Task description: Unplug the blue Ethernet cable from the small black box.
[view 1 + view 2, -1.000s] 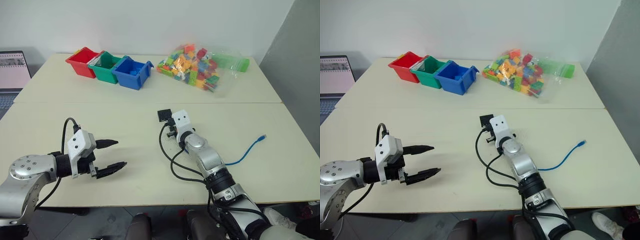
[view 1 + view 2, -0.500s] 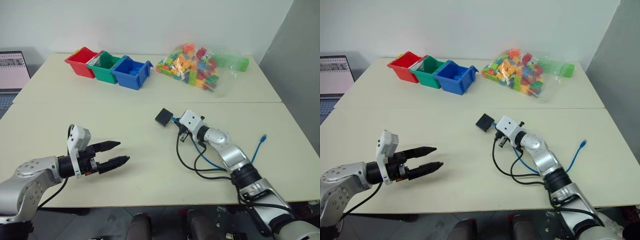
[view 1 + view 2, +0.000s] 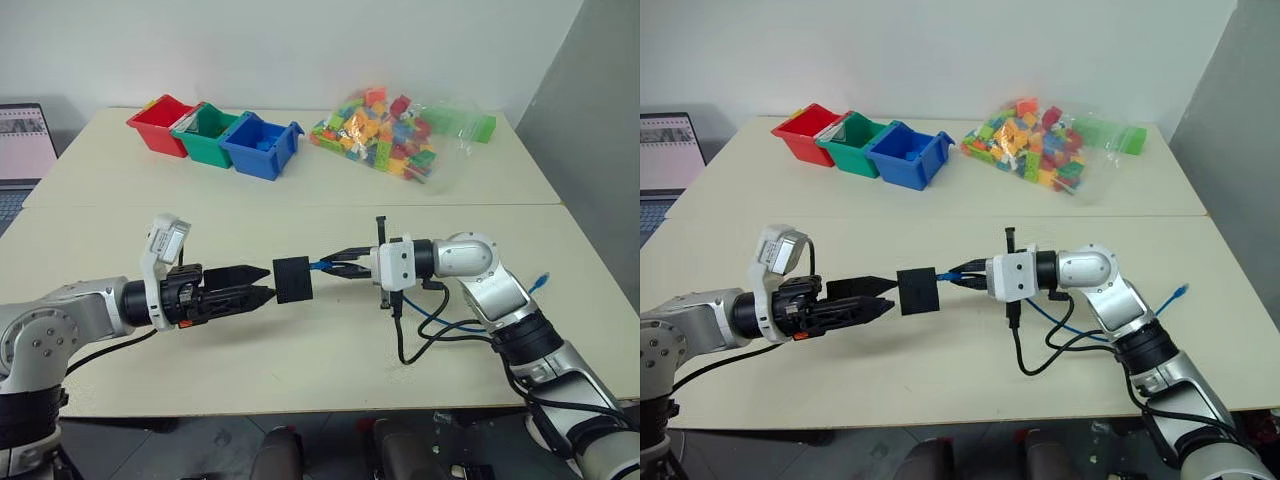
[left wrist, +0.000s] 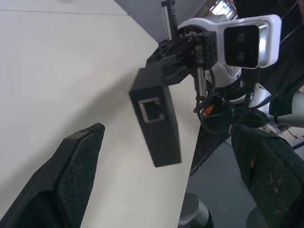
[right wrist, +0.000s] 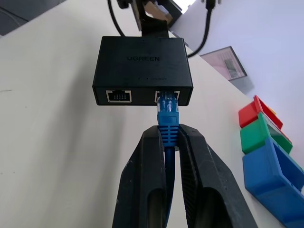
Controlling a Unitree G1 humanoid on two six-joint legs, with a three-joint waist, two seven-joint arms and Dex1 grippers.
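While the right hand [image 5: 169, 142] pinches the blue Ethernet cable [image 5: 167, 116] just behind its plug, the small black box [image 3: 293, 279] hangs off that plug above the worktop [image 3: 330, 340], the cable seated in one of its ports. The left hand [image 3: 262, 283], fingers spread, sits just beside the box on the side away from the plug.

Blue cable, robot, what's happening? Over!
Right pincer shut on blue cable, still plugged into black box, held above table. Left pincer open at box's far side. Nothing in the way.
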